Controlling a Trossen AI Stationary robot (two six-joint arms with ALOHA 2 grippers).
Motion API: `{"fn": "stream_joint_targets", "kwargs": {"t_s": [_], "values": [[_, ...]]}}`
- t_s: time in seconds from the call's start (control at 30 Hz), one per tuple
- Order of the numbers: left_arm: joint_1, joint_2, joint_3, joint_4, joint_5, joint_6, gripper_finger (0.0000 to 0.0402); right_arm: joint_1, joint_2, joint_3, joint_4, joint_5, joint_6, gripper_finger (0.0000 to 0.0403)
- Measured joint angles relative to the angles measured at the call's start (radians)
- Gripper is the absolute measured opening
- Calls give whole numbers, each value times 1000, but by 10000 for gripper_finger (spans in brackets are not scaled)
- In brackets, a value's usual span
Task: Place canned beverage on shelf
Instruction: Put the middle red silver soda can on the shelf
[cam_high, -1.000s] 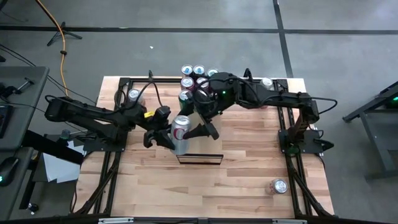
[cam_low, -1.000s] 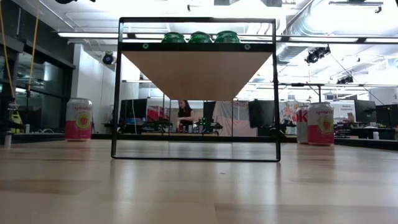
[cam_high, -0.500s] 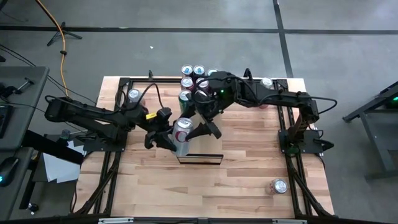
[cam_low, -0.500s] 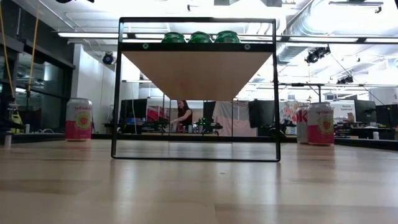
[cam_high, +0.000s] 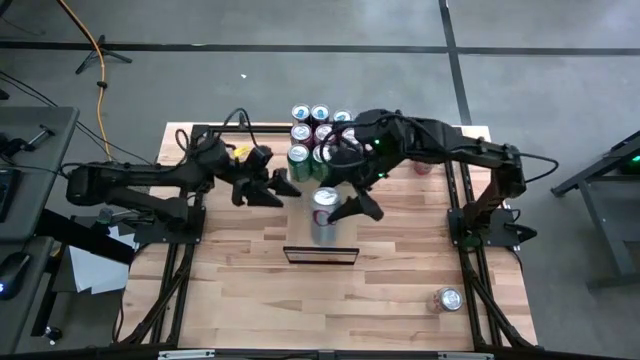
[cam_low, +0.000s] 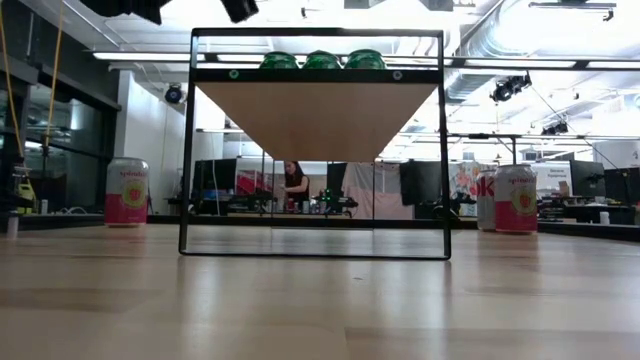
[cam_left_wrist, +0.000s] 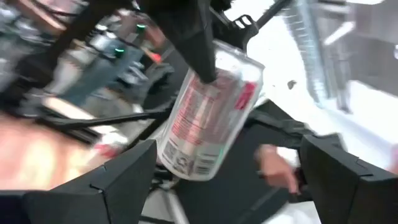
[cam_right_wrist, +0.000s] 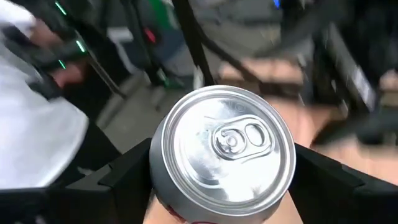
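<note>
A silver can with a pink label (cam_high: 323, 205) stands upright above the shelf (cam_high: 320, 248), with my right gripper (cam_high: 345, 195) shut on it. The shelf is a pale wood panel in a thin dark frame; the low view shows its underside (cam_low: 318, 120). Several cans (cam_high: 312, 130) stand on its far end. My left gripper (cam_high: 272, 188) is open to the left of the held can and clear of it. In the left wrist view the can (cam_left_wrist: 208, 118) hangs beyond that gripper's spread fingers. My right gripper pinches the can's side wall just below the top rim (cam_right_wrist: 163, 205) between its two fingers (cam_right_wrist: 121, 177), one on each side. The fingers come slanting down from the table's far right. The can is upright, top up, lifted clear of the shelf.
Single cans stand on the table at the far left (cam_high: 215, 152) and near right (cam_high: 448, 298), and two at the far right. Dark frame rails (cam_high: 465, 215) run along both table sides. A person shows far off in the room behind the shelf (cam_low: 293, 185).
My left gripper has opened, let go of the can and drawn back toward the table's far left. My right gripper has carried the can, still upright, toward the table's right, from beside the shelf to above it.
</note>
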Motion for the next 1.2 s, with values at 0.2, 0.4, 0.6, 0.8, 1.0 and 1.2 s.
{"fn": "stream_joint_targets", "kwargs": {"t_s": [0.2, 0.4, 0.6, 0.8, 1.0, 1.2], "values": [[65, -102, 0, -283, -81, 161, 322, 45, -35, -4, -337, 177, 24, 292], [44, -193, 97, -675, -388, 465, 322, 80, -36, -4, -522, 253, 38, 292], [-66, -208, 289, -1060, -774, 649, 321, 81, -60, -4, -593, 299, 86, 292], [-191, -221, 286, -1018, -878, 653, 315, 91, -164, -82, -586, 405, 198, 292], [-279, -232, 160, -822, -960, 585, 315, 136, -397, -445, -276, 513, 416, 292], [-325, -177, 119, -708, -1079, 636, 314, 157, -513, -743, 196, 699, 618, 292]]}}
